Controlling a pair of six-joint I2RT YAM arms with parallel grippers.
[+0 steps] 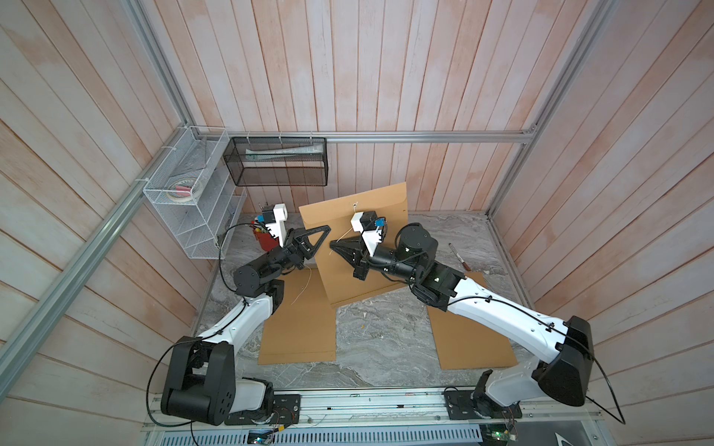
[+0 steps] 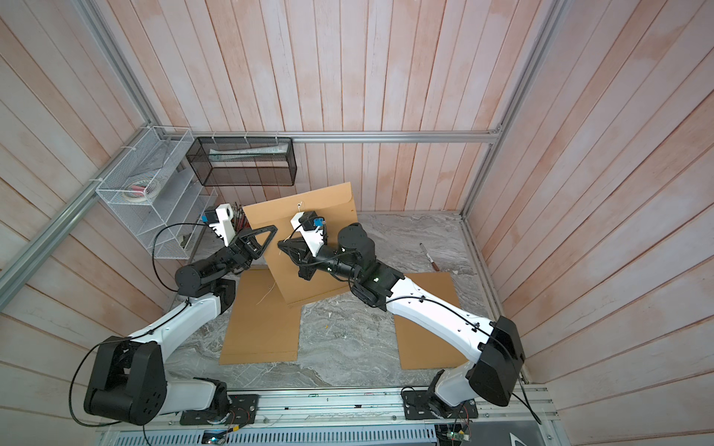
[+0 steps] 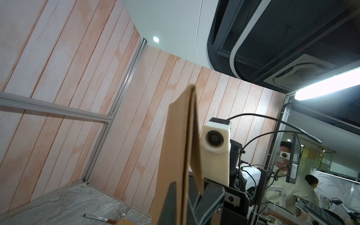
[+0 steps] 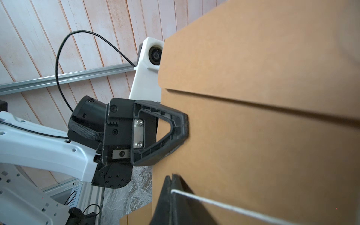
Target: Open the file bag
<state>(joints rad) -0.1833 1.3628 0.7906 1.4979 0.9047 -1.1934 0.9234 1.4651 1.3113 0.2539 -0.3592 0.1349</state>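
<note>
In both top views, a brown file bag (image 1: 344, 285) (image 2: 293, 285) stands tilted over the tabletop (image 1: 378, 347), between two arms. The left gripper (image 1: 324, 231) (image 2: 273, 230) has its jaws clamped on the file bag's side edge. The right gripper (image 1: 334, 244) (image 2: 281, 244) has its jaws closed on the white string (image 1: 345, 233).

Left wrist view: the file bag (image 3: 175, 146) is seen edge-on, pinched in the jaws.

Right wrist view: the string (image 4: 214, 202) comes out of the closed jaws, with the file bag (image 4: 253, 146) just behind.

Centre: upright file bag (image 1: 386, 202), pinched by left gripper (image 1: 324, 231), walls off crossing; white string (image 4: 214, 202) runs from right gripper's (image 1: 333, 243) shut jaws.
Front middle: bare bench (image 1: 386, 347) between left flat envelope (image 1: 297, 328) and right flat envelope (image 1: 475, 343), open.
Left rear: red pen cup (image 1: 266, 243), white wire rack (image 1: 185, 216) crowd.
Right rear: marker (image 1: 458, 255) only.
</note>
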